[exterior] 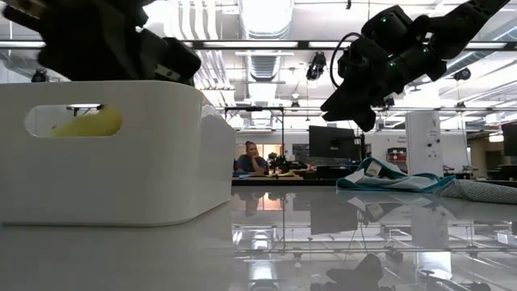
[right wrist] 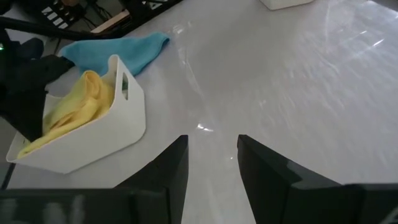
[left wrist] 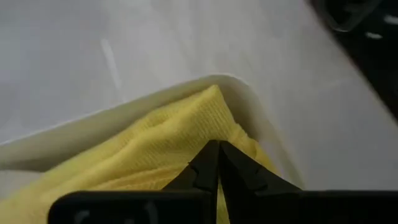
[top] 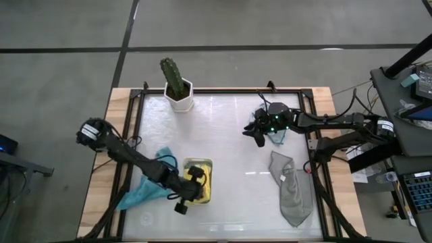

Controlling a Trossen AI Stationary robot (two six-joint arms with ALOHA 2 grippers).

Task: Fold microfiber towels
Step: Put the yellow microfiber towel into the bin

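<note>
A towel [top: 202, 181] lies in the tray [top: 210, 164] (another [top: 145, 191] beside it).

We see a glossy, reflective tabletop [top: 236, 162] framed in pale wood, a smooth white tray [right wrist: 118, 127], probably plastic, and a soft waffle-textured yellow cloth [left wrist: 168, 143]; the grey towel [top: 291, 192] looks matt.

yellow towel [top: 203, 181] w/ fine waffle weave, in white tray [top: 210, 162]. teal towel [top: 145, 190] lower left of the frame, grey towel [top: 291, 190] lower right. Bench [top: 229, 148] glossy white, pale wood border. Green cactus [top: 173, 77], white pot [top: 179, 101], upper centre. Arms black.
</note>
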